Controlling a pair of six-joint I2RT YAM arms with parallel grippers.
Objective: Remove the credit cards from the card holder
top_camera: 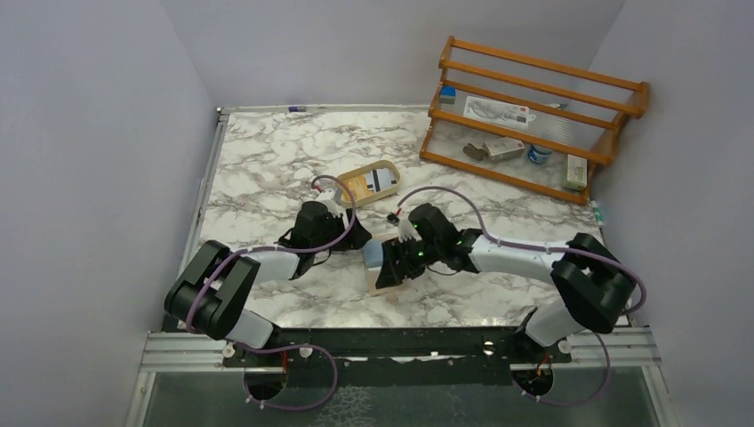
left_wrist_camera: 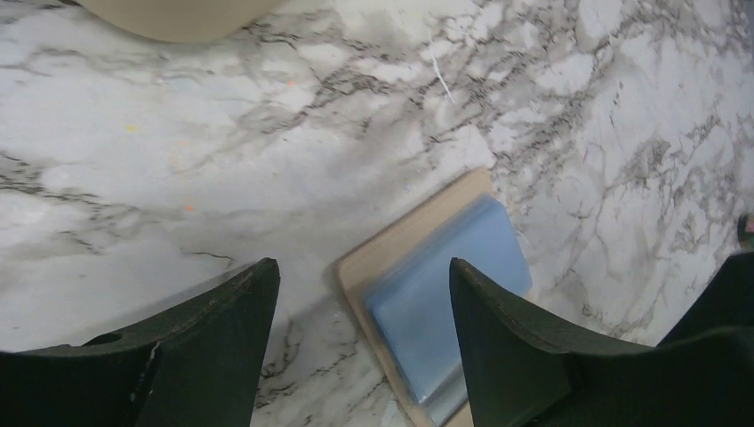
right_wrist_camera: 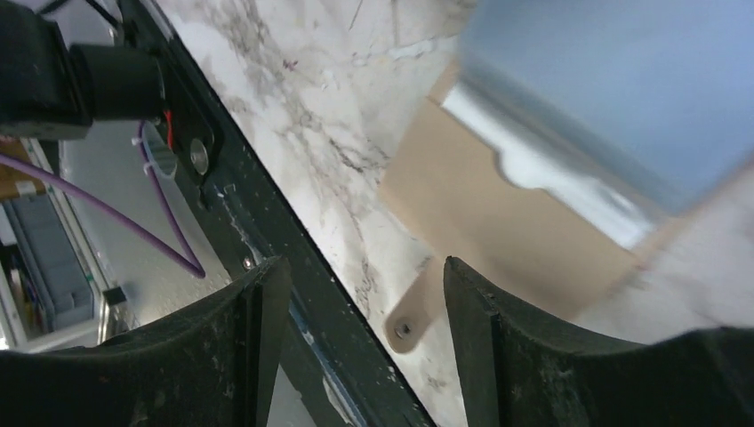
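Both arms bend inward, low over the middle of the desk, their wrists nearly meeting above the card holder, which lies open and flat. The left hand is spread wide and empty over the light blue credit cards tucked in the holder. The right hand is likewise wide open, gripping nothing, just beside the closing tab.

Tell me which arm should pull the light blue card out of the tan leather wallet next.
Probably left. The left end effector, open, frames the light blue plastic card in the tan leather wallet. The right end effector, also open, faces the wallet's tab, better for pinning it.
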